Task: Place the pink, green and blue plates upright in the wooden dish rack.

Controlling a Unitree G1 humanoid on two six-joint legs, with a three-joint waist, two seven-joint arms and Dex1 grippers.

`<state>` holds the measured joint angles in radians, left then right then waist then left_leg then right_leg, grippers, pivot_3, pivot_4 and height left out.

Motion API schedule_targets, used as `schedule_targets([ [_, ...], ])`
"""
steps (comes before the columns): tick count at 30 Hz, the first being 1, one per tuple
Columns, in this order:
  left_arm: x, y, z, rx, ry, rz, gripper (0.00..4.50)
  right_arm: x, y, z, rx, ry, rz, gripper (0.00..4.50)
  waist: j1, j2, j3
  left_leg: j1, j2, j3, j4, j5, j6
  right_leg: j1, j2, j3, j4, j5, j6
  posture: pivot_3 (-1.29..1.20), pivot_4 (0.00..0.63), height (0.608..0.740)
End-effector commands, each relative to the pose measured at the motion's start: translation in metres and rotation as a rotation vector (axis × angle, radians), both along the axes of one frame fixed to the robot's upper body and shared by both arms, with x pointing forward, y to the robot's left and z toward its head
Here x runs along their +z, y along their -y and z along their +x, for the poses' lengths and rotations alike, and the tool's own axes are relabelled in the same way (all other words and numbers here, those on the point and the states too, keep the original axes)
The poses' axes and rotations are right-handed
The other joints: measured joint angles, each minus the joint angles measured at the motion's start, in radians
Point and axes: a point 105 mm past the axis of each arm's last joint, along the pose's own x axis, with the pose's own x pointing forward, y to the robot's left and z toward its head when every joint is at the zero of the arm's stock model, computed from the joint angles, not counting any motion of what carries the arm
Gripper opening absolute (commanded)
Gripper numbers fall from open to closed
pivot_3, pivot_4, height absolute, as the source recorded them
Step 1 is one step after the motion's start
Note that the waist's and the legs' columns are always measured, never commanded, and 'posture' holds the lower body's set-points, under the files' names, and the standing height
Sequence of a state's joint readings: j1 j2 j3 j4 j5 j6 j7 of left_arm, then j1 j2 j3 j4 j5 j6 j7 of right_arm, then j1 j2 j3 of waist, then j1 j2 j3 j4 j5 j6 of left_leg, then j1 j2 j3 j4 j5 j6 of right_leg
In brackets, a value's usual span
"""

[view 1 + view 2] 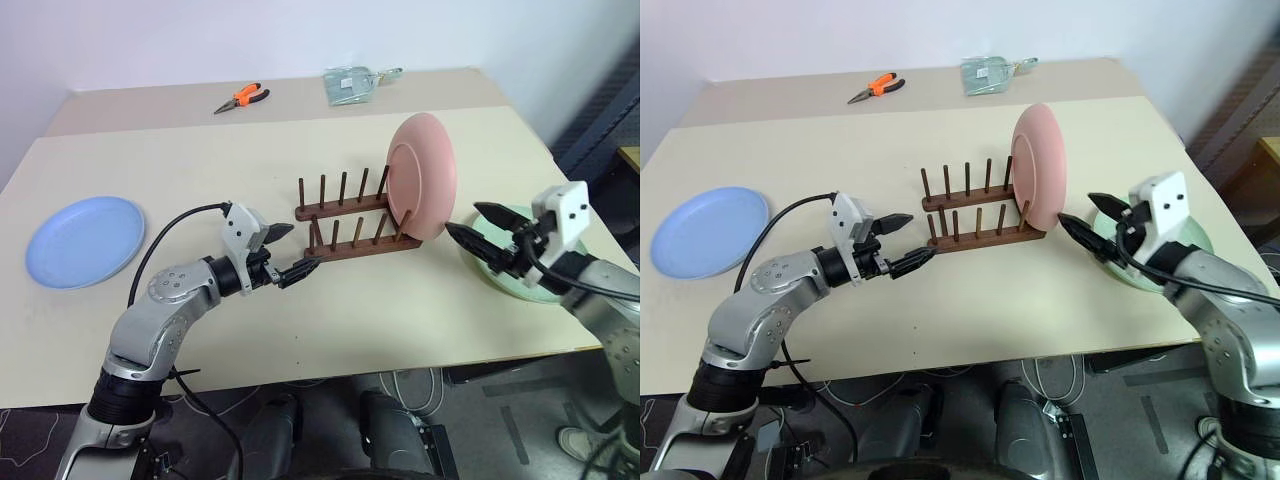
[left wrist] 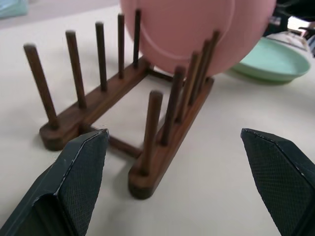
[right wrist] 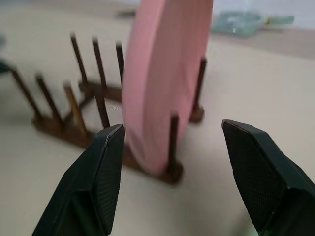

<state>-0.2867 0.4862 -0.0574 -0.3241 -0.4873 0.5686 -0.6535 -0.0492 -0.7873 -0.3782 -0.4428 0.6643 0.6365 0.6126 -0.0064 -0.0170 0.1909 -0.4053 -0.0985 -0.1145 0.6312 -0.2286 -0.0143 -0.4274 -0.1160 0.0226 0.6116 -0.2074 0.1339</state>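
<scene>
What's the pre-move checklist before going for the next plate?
1. Pink plate upright at the right end of the wooden rack: ok.
2. Right pincer open, clear of pink plate: ok.
3. Left pincer open, holding nothing: ok.
4. Green plate flat on table, under right pincer: ok.
5. Blue plate flat, far left: ok.
6. Free peg slots left of pink plate: ok.
</scene>
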Motion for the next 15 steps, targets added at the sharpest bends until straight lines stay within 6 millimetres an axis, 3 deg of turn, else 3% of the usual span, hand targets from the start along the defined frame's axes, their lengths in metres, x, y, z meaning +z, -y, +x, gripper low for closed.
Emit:
schedule_targets([
  [1, 0.009, -0.017, 0.005, 0.059, 0.064, 0.016, 4.41, 0.0, 0.011, -0.01, 0.021, -0.008, -0.066, 3.19, -0.003, 0.0, 0.0, 0.0, 0.0, 0.0, 0.0, 0.0, 0.0, 0.0, 0.0, 0.0, 0.0, 0.0, -0.001, 0.0, 0.15, 0.732],
  [5, 0.005, -0.035, 0.008, 0.116, 0.053, 0.039, 4.5, -0.022, 0.017, -0.015, 0.027, -0.089, -0.146, 4.39, -0.003, 0.0, 0.0, 0.0, 0.001, 0.001, 0.0, 0.0, 0.0, 0.0, 0.0, 0.0, 0.0, -0.001, -0.002, 0.0, 0.15, 0.732],
  [11, -0.001, -0.05, 0.004, 0.162, 0.037, 0.059, 4.5, -0.033, 0.017, -0.006, -0.001, -0.071, -0.219, 4.45, 0.0, 0.0, 0.0, 0.0, 0.0, 0.001, 0.0, 0.0, 0.0, 0.0, 0.0, 0.0, 0.0, -0.001, -0.002, 0.0, 0.15, 0.732],
  [15, -0.007, -0.075, 0.0, 0.25, 0.013, 0.071, 4.5, -0.045, 0.027, 0.002, -0.044, -0.067, -0.318, 4.45, -0.001, 0.0, 0.0, 0.0, 0.0, 0.0, 0.0, 0.0, 0.0, 0.0, 0.0, 0.0, 0.0, -0.001, -0.002, 0.0, 0.15, 0.732],
])
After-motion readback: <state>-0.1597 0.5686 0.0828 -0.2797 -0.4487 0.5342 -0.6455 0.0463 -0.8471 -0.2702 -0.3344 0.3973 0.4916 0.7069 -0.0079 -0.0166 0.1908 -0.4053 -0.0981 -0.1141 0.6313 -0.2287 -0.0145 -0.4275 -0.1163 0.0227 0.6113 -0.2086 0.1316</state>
